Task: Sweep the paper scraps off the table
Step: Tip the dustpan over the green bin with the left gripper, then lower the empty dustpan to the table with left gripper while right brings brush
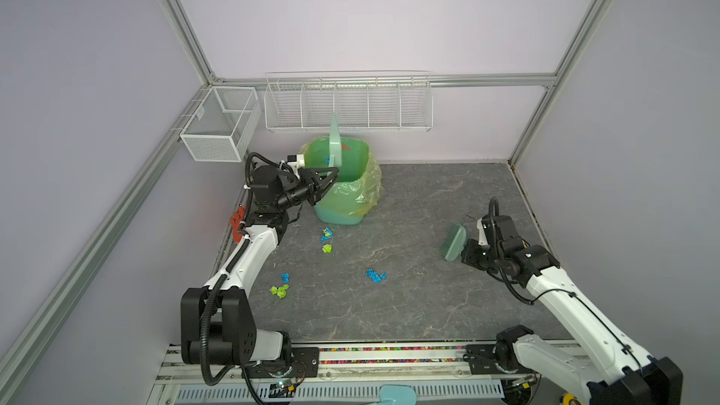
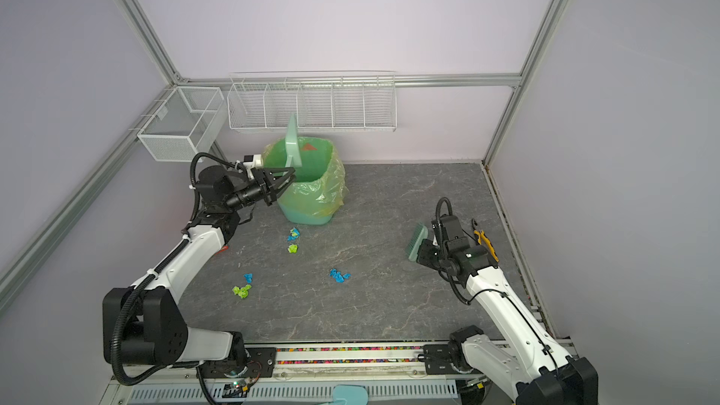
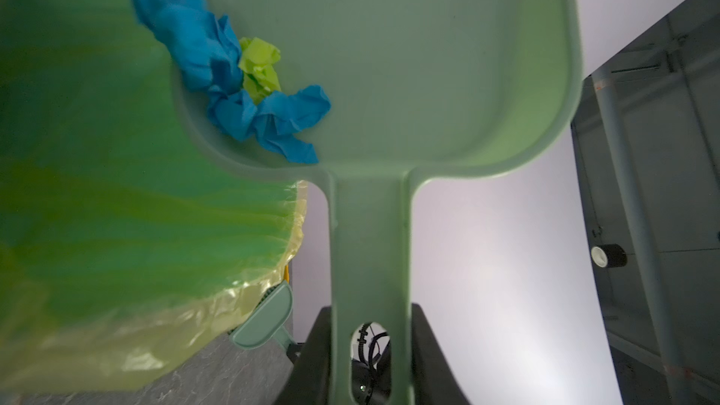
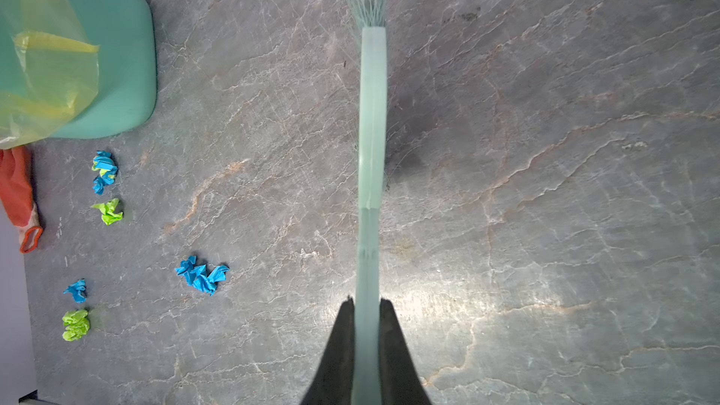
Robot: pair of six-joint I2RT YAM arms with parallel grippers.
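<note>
The task is partway done. The left hand (image 1: 330, 175) is gripping the dustpan (image 1: 335, 142) by its handle and tipping it over the bin (image 1: 350, 192). A blue-and-green clump of scraps (image 3: 241, 87) is lying in the pan's corner, not yet dropped. The right hand (image 4: 366, 305) is clamping the brush (image 4: 372, 111) above the tabletop (image 1: 409, 298). Five more scraps are lying there between bin and left arm, waiting to be swept.

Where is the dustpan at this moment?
In both top views the dustpan stands on edge over the lined bin, rear left, its handle in the left gripper.
</note>
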